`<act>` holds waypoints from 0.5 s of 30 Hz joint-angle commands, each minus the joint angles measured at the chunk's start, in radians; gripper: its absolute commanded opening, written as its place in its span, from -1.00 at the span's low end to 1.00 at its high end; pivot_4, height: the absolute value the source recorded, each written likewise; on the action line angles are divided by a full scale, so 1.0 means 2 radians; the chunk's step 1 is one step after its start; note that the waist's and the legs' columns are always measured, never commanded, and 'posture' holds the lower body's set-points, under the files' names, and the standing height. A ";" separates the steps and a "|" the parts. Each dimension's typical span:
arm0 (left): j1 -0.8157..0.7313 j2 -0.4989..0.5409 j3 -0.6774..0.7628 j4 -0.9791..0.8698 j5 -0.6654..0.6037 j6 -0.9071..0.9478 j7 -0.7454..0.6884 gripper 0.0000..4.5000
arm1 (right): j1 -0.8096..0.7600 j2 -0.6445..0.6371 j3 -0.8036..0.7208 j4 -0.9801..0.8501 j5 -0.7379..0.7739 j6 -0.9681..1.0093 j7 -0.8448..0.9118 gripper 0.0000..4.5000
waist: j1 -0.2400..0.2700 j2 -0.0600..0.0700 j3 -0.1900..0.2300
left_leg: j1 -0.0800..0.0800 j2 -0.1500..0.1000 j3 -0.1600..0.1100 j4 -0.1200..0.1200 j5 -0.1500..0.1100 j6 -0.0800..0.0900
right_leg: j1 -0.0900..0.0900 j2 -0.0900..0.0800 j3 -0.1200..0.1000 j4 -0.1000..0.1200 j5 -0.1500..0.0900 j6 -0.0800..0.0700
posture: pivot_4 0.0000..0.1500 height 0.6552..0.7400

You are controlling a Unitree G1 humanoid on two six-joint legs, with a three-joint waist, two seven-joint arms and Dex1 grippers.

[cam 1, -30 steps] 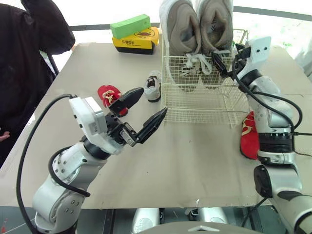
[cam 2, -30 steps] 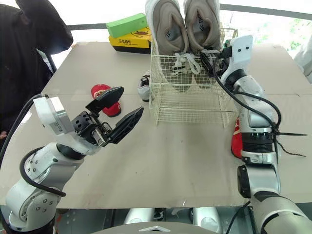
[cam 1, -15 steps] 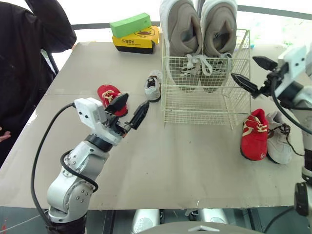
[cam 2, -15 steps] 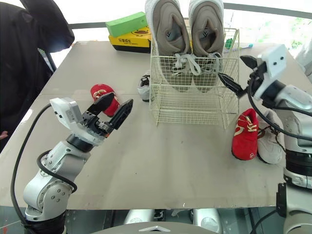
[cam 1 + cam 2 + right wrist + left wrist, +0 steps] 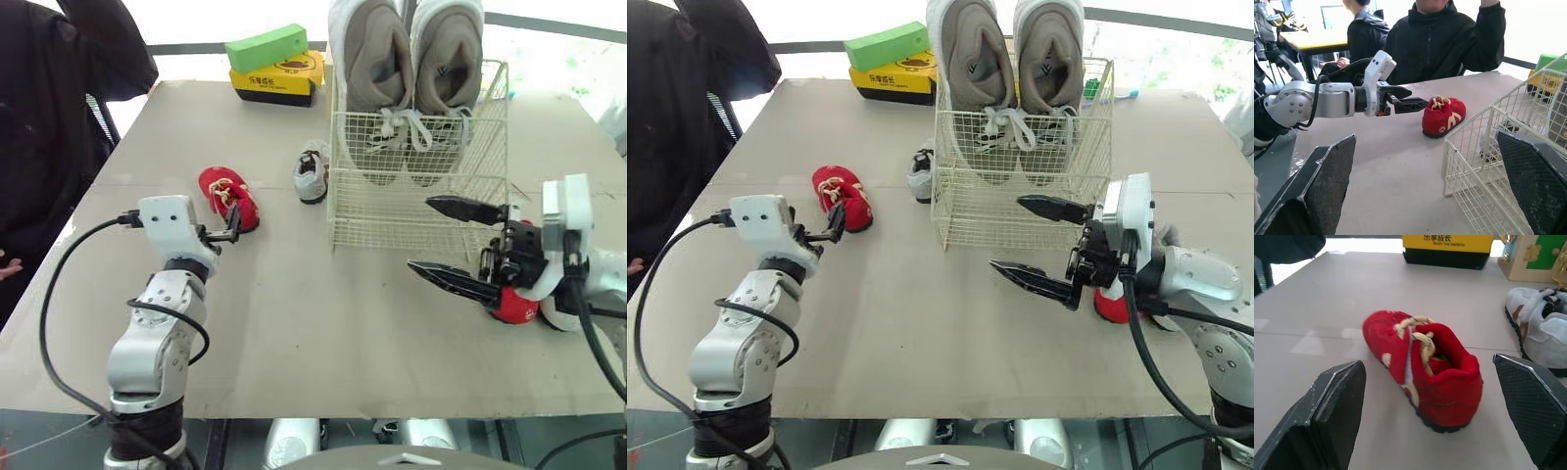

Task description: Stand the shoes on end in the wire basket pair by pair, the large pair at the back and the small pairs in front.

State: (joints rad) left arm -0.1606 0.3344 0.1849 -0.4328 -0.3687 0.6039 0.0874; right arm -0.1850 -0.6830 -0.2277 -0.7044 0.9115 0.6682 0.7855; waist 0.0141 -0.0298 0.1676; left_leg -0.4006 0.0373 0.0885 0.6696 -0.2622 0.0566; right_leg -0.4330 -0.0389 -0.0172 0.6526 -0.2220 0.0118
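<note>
Now the left end effector (image 5: 1427,364) is spread wide and holds nothing. A small red suede shoe (image 5: 228,196) lies on the brown desk (image 5: 294,323) just ahead of its fingertips, heel toward it. The right end effector (image 5: 419,233) is also wide open and empty, hovering just in front of the cream wire basket (image 5: 392,223). The large grey pair of trainers (image 5: 407,69) stands on end at the basket's back. A second red shoe (image 5: 509,305) lies on the desk just behind the right end effector.

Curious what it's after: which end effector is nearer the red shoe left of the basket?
Left. The left end effector sits just before the red shoe; the right end effector hangs by the basket.
</note>
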 commanded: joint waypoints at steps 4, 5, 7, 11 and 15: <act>-0.074 -0.020 -0.040 0.026 0.008 -0.013 -0.047 1.00 | 0.010 -0.010 -0.019 -0.011 0.011 -0.020 0.002 0.98 | 0.001 0.000 0.000 | -0.001 0.000 -0.001 0.000 0.000 0.000 | 0.000 0.000 -0.001 0.000 0.000 0.000 | 1.00 1.00; -0.089 -0.022 -0.048 0.042 0.011 -0.013 -0.056 1.00 | 0.011 -0.011 -0.020 -0.011 0.012 -0.022 0.002 0.98 | 0.001 0.000 0.000 | -0.001 0.000 -0.001 0.000 0.000 0.000 | 0.000 0.000 -0.001 0.000 0.000 0.000 | 1.00 1.00; -0.113 -0.021 -0.064 0.076 0.021 -0.013 -0.076 1.00 | 0.012 -0.013 -0.020 -0.012 0.006 -0.027 -0.001 0.98 | 0.000 0.000 0.000 | 0.000 0.000 -0.001 0.000 0.000 0.000 | 0.000 0.000 -0.001 0.000 0.000 0.000 | 1.00 1.00; -0.174 -0.028 -0.085 0.202 0.050 -0.060 -0.108 1.00 | 0.006 -0.012 -0.015 -0.023 -0.006 -0.032 -0.028 0.98 | 0.000 0.000 0.000 | 0.000 0.000 -0.001 0.000 0.000 0.000 | 0.000 0.002 -0.001 0.000 0.000 0.000 | 1.00 1.00; -0.245 -0.050 -0.093 0.350 0.077 -0.127 -0.130 1.00 | 0.004 -0.014 -0.009 -0.041 -0.007 -0.027 -0.053 0.98 | 0.001 -0.001 0.000 | -0.001 0.000 -0.002 0.000 0.000 0.000 | 0.000 0.003 -0.002 0.000 0.000 0.000 | 1.00 1.00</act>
State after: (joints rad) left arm -0.5998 0.2491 0.0045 0.1798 -0.2409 0.4340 -0.1470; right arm -0.1672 -0.7030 -0.2379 -0.7447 0.8912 0.6253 0.7043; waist 0.0164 -0.0310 0.1682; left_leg -0.4024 0.0369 0.0852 0.6701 -0.2619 0.0566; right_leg -0.4328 -0.0333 -0.0212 0.6523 -0.2219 0.0123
